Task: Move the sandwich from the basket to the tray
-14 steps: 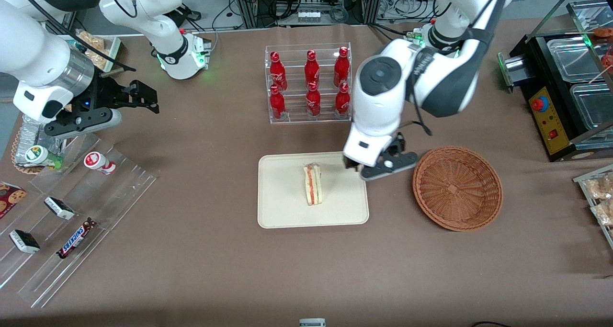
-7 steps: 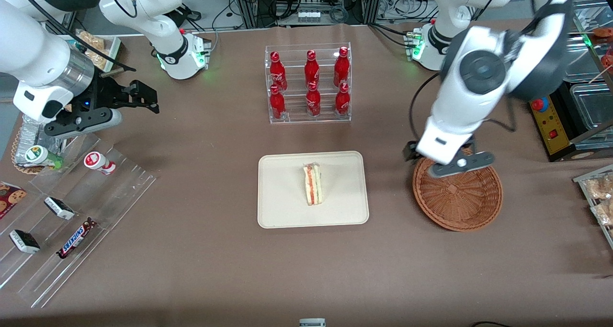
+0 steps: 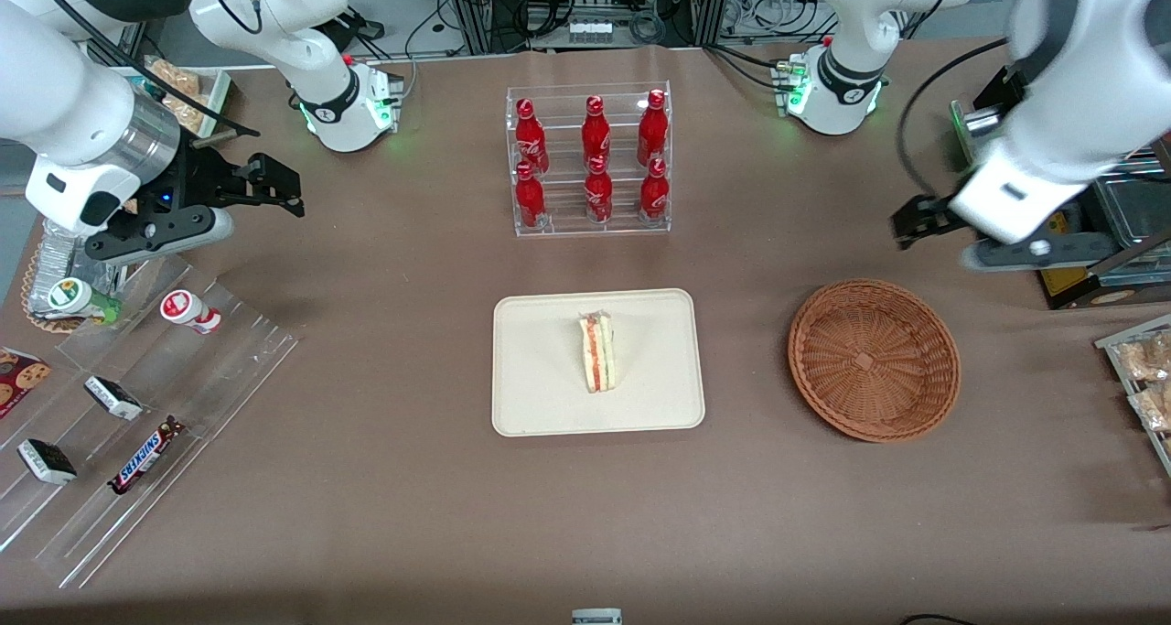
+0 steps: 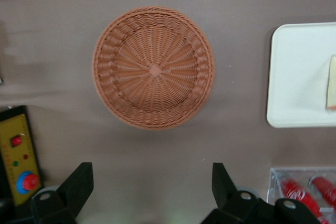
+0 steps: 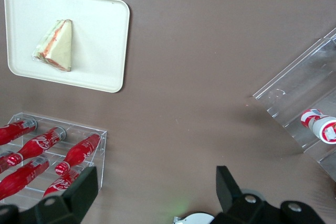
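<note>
Brown cloth covers the table [image 3: 384,497], where the sandwich [image 3: 597,352] lies on the tray [image 3: 540,396], with the empty basket [image 3: 874,360] well apart toward the working arm's end. Farther from the front camera stands a clear rack of red bottles [image 3: 590,160]. Above the table, farther back than the basket and near a black control box [image 3: 1052,231], the gripper [image 4: 152,192] hangs with its jaws wide apart, holding nothing.

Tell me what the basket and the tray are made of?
The basket looks like woven reddish-brown wicker: strands circle out from its middle, matte. The tray holding the sandwich seems smooth cream plastic or pressed fibre; hard to tell which. The robot's hand hangs open above the table beside the basket, holding nothing.
</note>
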`<move>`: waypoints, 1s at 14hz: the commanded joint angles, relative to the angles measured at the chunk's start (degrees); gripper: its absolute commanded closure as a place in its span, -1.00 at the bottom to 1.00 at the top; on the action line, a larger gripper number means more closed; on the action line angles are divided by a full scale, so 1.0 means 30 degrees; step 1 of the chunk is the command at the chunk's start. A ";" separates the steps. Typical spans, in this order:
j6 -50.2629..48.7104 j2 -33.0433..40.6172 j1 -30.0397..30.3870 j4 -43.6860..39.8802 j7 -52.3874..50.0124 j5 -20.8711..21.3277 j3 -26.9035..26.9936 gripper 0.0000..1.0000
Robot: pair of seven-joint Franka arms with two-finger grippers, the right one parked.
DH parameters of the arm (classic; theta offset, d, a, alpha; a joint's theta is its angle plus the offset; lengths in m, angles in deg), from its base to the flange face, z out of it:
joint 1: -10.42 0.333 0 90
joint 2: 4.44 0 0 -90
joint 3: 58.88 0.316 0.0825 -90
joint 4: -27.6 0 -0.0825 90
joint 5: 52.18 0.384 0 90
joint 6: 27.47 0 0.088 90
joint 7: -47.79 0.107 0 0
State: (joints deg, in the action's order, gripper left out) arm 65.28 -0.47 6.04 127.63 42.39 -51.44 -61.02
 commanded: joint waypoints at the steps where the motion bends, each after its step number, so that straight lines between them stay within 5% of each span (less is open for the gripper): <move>1: -0.1646 0.0113 0.0082 -0.1522 0.2790 -0.0508 0.1177 -1.00; 14: -0.1621 0.0054 -0.0065 -0.1498 0.3443 -0.0508 0.2031 -1.00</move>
